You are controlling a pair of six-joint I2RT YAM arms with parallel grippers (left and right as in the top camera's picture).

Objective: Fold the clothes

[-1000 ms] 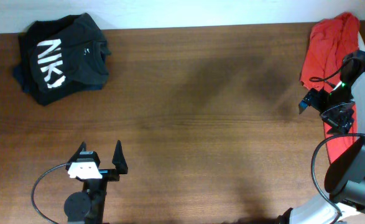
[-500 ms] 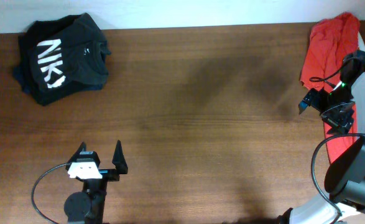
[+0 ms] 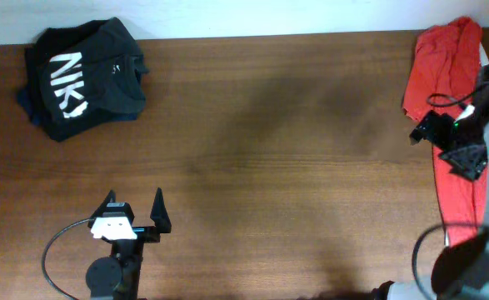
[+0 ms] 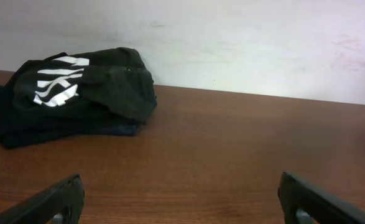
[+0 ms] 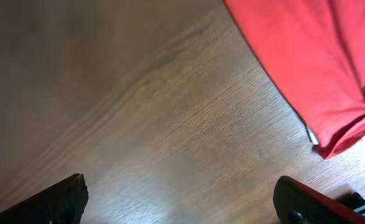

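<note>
Well: wood table (image 3: 294, 167), black T-shirt (image 3: 82, 79), wall (image 4: 232, 43) perhaps scuffed.

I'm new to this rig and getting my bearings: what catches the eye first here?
The black T-shirt with big white lettering lies bunched at the far left corner of the table. Opposite it, a bright red shirt lies along the right edge. The left gripper stands open at the near edge.

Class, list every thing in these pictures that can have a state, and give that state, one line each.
black T-shirt: loosely bundled, white lettering up, untouched.
red shirt: unfolded, rumpled, lying along the table's right edge.
left pincer: open, empty, over bare wood.
right pincer: open, empty, beside the red shirt.
</note>
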